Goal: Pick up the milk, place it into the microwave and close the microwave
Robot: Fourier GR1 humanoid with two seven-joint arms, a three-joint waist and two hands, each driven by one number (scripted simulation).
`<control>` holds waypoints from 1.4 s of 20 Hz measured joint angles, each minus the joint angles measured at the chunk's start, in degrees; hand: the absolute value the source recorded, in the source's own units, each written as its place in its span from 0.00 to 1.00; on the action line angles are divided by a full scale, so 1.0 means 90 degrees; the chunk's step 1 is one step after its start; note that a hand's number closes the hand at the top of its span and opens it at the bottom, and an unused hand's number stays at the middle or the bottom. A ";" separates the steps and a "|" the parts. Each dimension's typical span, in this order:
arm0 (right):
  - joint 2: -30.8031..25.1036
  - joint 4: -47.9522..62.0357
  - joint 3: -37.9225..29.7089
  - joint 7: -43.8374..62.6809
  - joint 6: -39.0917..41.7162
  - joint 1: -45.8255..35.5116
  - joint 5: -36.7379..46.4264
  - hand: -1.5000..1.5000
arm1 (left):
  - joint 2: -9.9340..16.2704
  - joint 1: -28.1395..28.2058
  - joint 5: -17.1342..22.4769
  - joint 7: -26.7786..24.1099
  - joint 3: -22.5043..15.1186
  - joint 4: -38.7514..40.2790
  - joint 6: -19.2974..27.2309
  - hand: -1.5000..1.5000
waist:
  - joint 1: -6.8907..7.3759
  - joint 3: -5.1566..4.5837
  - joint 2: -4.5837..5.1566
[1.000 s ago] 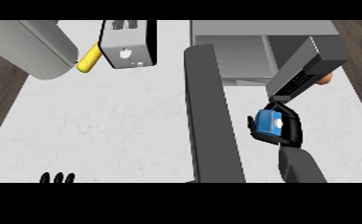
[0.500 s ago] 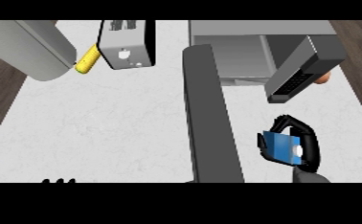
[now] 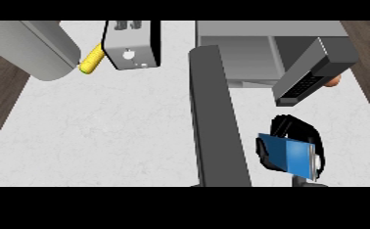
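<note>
Nearest the lower edge of the head view, at the right, the right hand (image 3: pixel 312 142) had its black fingers curled round one blue milk carton (image 3: pixel 290 155), holding it above the white counter (image 3: pixel 108 125). The carton stood tilted, its blue face toward the camera, with the fingers wrapping over its top and far side and more black showing at its left edge. Only this one hand showed; the left hand was out of view.

Just left of the hand, one long dark grey microwave door (image 3: pixel 217 120) stood open, running from the lower edge up toward the middle of the view, between the carton and the wide bare part of the counter. The carton was outside the microwave, on the near side of its opening and apart from it.

Farther off, at the upper right, one grey microwave (image 3: pixel 253 52) sat with its cavity open to view. Over its right part a dark slanted block with a keypad (image 3: pixel 311 74) hung at an angle, and a small orange thing (image 3: pixel 334 81) peeked out just beside the block's right edge; what it was could not be told.

Farthest, at the upper left, one silver toaster (image 3: pixel 131 47) stood on the counter. One yellow corn cob (image 3: pixel 92 61) lay tilted just beside its left side. One large grey rounded shape (image 3: pixel 36 49) filled the upper left corner, touching or nearly touching the cob's lower end.
</note>
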 measured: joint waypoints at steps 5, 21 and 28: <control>0.0038 0.0080 0.0314 0.0335 -0.0750 -0.0514 0.0298 1.00 | 0.0165 0.0142 0.0169 -0.0104 0.0148 -0.0082 -0.0117 0.00 | 0.0040 0.0002 0.0009; 0.0004 0.3601 0.0111 0.0209 -0.2256 -0.3307 0.0434 1.00 | 0.0272 -0.0093 0.0421 -0.0141 0.0500 0.0282 -0.0280 0.00 | 0.0128 0.0006 0.0040; -0.0194 0.5659 -0.0512 -0.0509 -0.2591 -0.4505 0.0480 1.00 | 0.0354 -0.0109 0.0499 -0.0074 0.0569 0.0216 -0.0387 0.00 | 0.0251 0.0012 0.0096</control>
